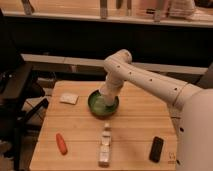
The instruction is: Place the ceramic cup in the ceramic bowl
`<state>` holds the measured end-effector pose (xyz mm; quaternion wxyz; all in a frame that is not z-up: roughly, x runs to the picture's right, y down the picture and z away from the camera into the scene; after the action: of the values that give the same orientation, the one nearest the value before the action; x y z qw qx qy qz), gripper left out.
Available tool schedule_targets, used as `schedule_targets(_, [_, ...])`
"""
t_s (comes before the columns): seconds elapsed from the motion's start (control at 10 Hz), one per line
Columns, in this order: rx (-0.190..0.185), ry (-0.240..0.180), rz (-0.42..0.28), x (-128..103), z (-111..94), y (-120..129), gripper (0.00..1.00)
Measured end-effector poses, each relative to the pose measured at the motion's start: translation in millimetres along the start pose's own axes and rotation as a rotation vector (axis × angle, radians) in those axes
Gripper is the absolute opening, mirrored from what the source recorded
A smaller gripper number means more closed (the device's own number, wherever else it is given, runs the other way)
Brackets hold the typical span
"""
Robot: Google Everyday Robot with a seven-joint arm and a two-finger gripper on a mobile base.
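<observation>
Above the ceramic bowl (90, 103): gripper (106, 101) closed, over the light green floor.
My arm drops in from the upper right, so my gripper sits above the dark rim, a touch right of centre, near the middle of the worktop (135, 131). I cannot pick out the ceramic cup apart from my closed jaws. No white cup stands elsewhere on the worktop, so I judge it is at the gripper's tip, inside the bowl, its axis upright along my wrist. Everything turns on that vertical line: cup directly beneath gripper, bowl floor directly beneath cup. Letting go and lifting straight up looks right; any sideways drift risks tipping it against the rim.
</observation>
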<state>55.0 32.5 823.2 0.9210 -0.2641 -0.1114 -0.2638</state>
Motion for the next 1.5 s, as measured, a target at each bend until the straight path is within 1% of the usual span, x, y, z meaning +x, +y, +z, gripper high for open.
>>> schedule_targets(1.2, [0.013, 0.0, -0.008, -0.1, 2.7, -5.3, 0.0])
schedule_targets(1.3, [0.014, 0.0, -0.008, -0.1, 3.1, -5.5, 0.01])
schedule_targets(1.4, [0.016, 0.0, -0.009, 0.2, 3.5, -6.1, 0.06])
schedule_targets(1.5, [0.017, 0.0, -0.009, 0.2, 3.5, -6.4, 0.06])
